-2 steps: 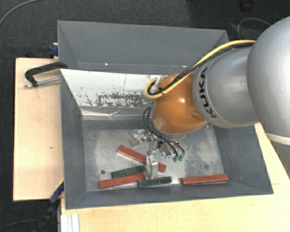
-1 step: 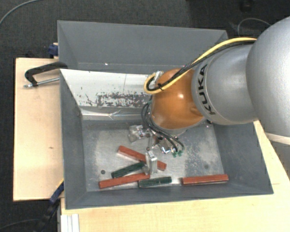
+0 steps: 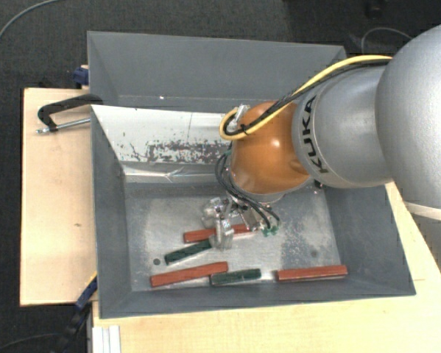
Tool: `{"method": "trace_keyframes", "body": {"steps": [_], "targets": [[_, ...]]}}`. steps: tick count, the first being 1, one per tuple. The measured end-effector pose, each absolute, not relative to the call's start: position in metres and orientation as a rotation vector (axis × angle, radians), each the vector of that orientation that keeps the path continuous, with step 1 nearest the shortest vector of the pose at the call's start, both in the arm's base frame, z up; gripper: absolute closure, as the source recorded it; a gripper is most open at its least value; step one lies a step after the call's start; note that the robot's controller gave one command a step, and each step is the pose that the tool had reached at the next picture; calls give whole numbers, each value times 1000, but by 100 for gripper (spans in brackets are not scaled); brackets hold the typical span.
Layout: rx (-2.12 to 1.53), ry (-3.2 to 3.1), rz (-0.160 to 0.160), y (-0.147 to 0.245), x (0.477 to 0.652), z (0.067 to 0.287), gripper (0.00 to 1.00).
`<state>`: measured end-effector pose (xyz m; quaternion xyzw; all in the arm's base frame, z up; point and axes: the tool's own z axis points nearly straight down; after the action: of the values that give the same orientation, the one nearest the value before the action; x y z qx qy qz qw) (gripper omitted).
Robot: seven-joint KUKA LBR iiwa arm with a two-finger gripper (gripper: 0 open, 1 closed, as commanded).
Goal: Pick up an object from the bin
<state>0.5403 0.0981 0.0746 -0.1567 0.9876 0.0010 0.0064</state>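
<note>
My gripper (image 3: pixel 223 234) hangs low in the middle of the bin, its metal fingers down on a short red-brown stick (image 3: pixel 199 235) that runs under it from left to right. Just below and left of the fingertips lies a dark green stick (image 3: pixel 188 253), slanted. A longer red-brown stick (image 3: pixel 188 275) rests along the front of the bin, with a second dark green stick (image 3: pixel 235 276) at its right end.
Another red-brown stick (image 3: pixel 311 273) lies by the front right wall. The arm's orange cover and cables hang over the bin's middle and hide the floor behind the gripper. The left part of the floor is bare metal.
</note>
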Motion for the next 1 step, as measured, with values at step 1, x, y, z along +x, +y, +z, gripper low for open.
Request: {"method": "trace_keyframes", "body": {"steps": [1], "targets": [[-492, 3097, 3, 98, 538, 72, 0]]}}
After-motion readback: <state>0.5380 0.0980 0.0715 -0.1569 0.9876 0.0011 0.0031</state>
